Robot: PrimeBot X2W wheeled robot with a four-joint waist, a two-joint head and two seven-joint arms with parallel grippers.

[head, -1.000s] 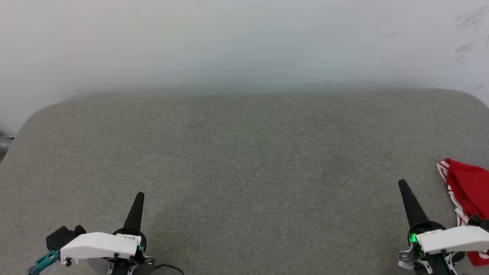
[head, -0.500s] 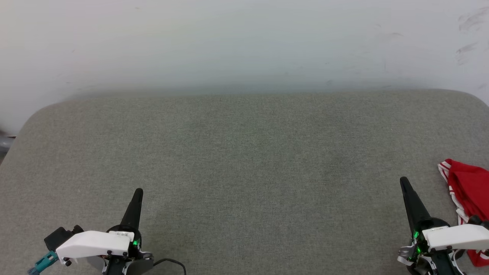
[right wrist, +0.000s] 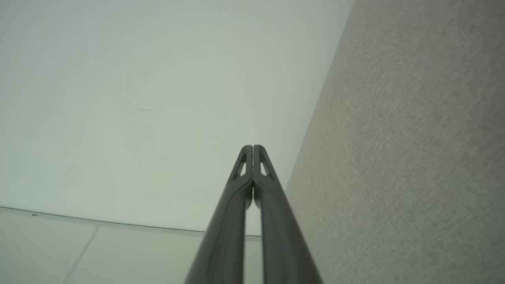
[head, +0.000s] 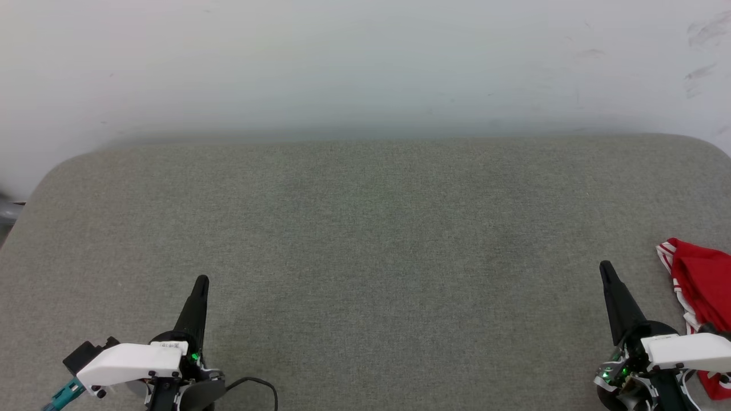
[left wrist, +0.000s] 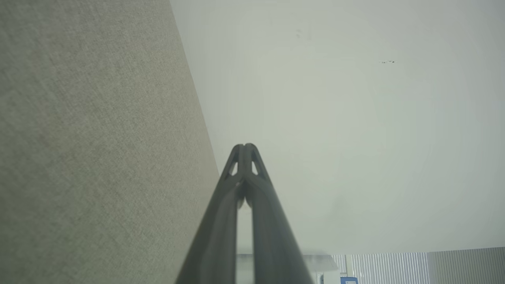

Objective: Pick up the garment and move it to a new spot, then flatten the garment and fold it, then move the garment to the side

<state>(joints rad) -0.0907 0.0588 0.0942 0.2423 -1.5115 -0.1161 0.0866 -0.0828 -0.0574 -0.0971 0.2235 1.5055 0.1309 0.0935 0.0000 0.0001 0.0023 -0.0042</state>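
Lying bunched on one grey surface, one garment is seen near the right gripper. Two grippers are counted, that and the left gripper, each closed tight on nothing.

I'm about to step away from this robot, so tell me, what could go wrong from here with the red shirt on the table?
1. The shirt lies at the far right edge of the head view, partly cut off and partly behind the right arm's white cover, so a grab could be badly aimed.
2. The right gripper and left gripper are both shut and empty; reaching like that would likely just push the cloth across the table.
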